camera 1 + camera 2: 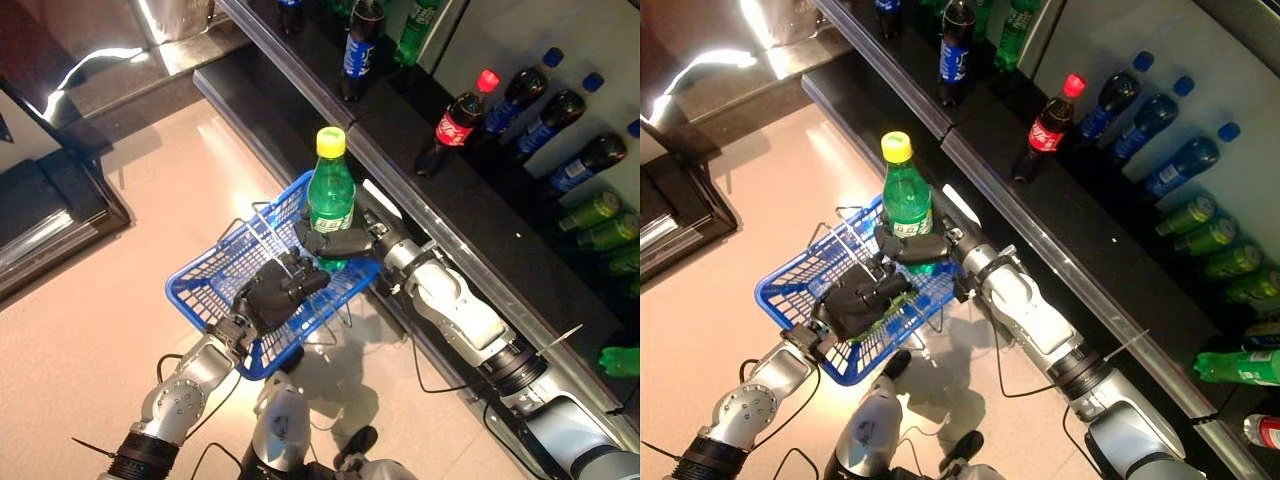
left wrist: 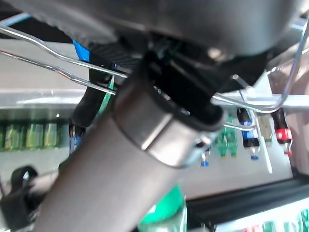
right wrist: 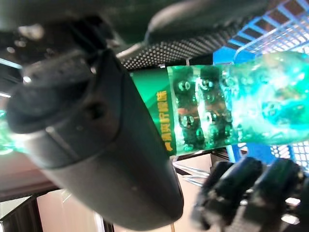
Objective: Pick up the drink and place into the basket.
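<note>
A green drink bottle (image 1: pixel 331 195) with a yellow cap stands upright over the far right corner of the blue wire basket (image 1: pixel 205 275). My right hand (image 1: pixel 335 241) is shut round its lower half, and the right wrist view shows the thumb (image 3: pixel 96 145) across the green label of the bottle (image 3: pixel 231 111). My left hand (image 1: pixel 277 291) is curled round the basket's metal handles (image 2: pixel 58 55) and holds the basket off the floor.
A long dark shelf (image 1: pixel 470 215) runs along the right with several cola bottles, one red-capped (image 1: pixel 457 125), and green bottles lying at the far right (image 1: pixel 590 212). Pale floor lies to the left, with a dark platform (image 1: pixel 50 200) at the far left.
</note>
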Tool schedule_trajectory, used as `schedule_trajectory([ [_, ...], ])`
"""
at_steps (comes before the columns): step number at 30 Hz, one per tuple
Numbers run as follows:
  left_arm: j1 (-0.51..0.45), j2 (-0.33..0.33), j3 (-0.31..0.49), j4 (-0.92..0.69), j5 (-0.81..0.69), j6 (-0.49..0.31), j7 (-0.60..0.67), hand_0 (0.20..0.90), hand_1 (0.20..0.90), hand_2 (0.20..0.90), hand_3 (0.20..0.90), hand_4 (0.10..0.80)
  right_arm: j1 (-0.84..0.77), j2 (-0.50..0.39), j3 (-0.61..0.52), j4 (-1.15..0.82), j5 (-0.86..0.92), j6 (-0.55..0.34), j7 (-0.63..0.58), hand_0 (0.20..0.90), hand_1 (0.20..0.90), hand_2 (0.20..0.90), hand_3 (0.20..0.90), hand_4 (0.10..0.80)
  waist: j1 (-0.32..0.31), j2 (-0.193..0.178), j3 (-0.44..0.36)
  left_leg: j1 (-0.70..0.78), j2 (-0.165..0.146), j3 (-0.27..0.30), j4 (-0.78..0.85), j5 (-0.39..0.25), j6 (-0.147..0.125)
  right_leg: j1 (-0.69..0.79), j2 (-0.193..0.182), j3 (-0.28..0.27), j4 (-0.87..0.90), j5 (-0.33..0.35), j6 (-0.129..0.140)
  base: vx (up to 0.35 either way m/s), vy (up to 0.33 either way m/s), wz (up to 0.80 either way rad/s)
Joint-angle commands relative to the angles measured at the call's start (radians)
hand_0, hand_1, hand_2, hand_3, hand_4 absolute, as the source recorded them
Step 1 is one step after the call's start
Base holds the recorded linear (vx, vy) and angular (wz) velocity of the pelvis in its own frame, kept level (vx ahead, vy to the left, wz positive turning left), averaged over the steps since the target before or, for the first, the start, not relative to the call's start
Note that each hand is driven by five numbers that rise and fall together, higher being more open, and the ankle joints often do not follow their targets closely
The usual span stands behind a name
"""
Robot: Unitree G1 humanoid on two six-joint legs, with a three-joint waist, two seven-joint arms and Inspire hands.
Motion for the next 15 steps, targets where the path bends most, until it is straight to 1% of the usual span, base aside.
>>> schedule_trajectory([
  [1, -0.059, -0.07, -0.068, -0.268, -0.142, -0.07, -0.251, 0.3, 0.3, 0.3, 0.2, 0.1, 0.007, 0.046, 0.061, -0.059, -0.027, -0.2, -0.027, 0.3, 0.3, 0.3, 0.2, 0.1, -0.009, -0.01, -0.338, 0.048, -0.012, 0.016, -0.041, -0.049, 0.019, 0.025, 0.011, -0.024, 0.021, -0.024, -0.017, 0.006, 0.003, 0.03],
  [15, -0.062, -0.044, -0.077, -0.341, -0.162, -0.014, -0.34, 0.3, 0.3, 0.3, 0.2, 0.1, -0.026, 0.012, 0.113, 0.074, -0.174, -0.135, -0.084, 0.3, 0.3, 0.3, 0.2, 0.1, 0.026, -0.011, -0.342, 0.046, -0.014, -0.009, -0.041, -0.05, 0.013, 0.032, 0.009, -0.047, 0.023, -0.027, -0.017, 0.001, 0.001, 0.03],
])
